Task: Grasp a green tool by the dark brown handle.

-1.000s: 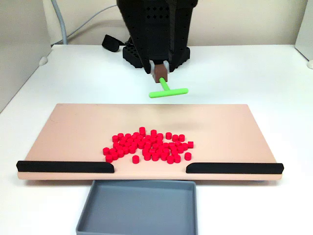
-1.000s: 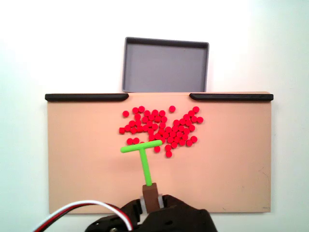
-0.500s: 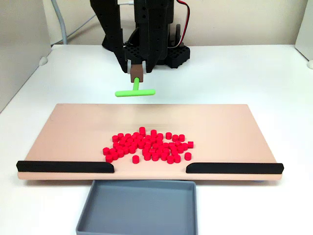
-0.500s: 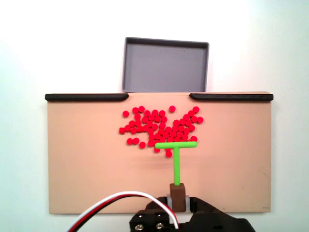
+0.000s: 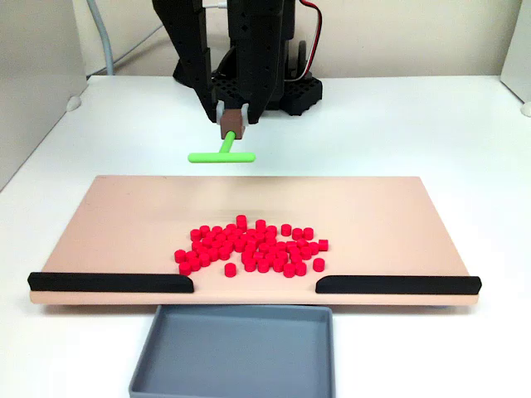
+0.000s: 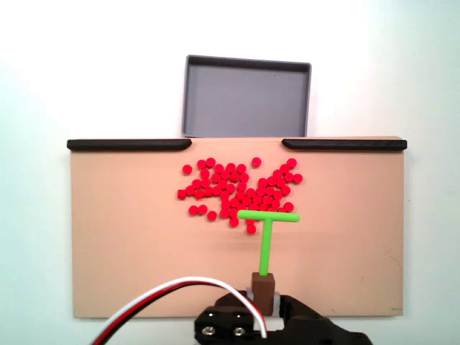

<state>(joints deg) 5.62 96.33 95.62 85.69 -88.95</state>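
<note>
Fixed view, left edge: a grey cable (image 5: 105,37) runs down the wall beside a pale panel; the white table (image 5: 431,124) spreads out under everything.
Left strip: a long black strip (image 5: 110,283) lies along the near edge of the tan board (image 5: 124,215).
My gripper: my gripper (image 5: 232,118) is clamped on the dark brown handle (image 5: 232,122), one pale finger pad on each side of it.
Green tool: the green tool (image 5: 222,152) sticks out from that handle, stem roughly level, crossbar level, clear of the table and just behind the board's far edge; from above, its crossbar (image 6: 267,215) sits over the edge of the red cylinders (image 6: 237,188).
Progress: I judge the grasp done, and by the right part; what is left is only to hold it steady.
Middle: the cylinders are heaped mid-board; a grey tray (image 5: 234,352) sits below the gap between strips.
Right strip: a second black strip (image 5: 397,284) matches the first.
Room: plain light wall, even lighting.
</note>
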